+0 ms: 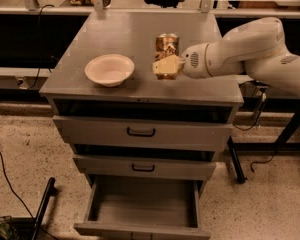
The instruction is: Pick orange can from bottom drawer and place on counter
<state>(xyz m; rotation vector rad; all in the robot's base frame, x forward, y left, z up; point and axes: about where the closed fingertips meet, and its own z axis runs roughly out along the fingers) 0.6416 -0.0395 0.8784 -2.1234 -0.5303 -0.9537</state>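
The orange can [167, 45] is upright, with gold-brown patterned sides and a silver top. My gripper [166, 67] is shut on its lower part. My white arm reaches in from the right. The can is held over the counter [125, 31], the grey top of the cabinet, to the right of the cream bowl. I cannot tell whether the can's base touches the counter. The bottom drawer [142, 204] is pulled open and shows a plain grey inside with nothing in it.
A cream bowl [109, 69] sits on the counter's front left. The two upper drawers [141, 132] with black handles are nearly shut. A dark shelf and rail run behind the cabinet. Cables and a black pole [42, 209] lie on the speckled floor at the left.
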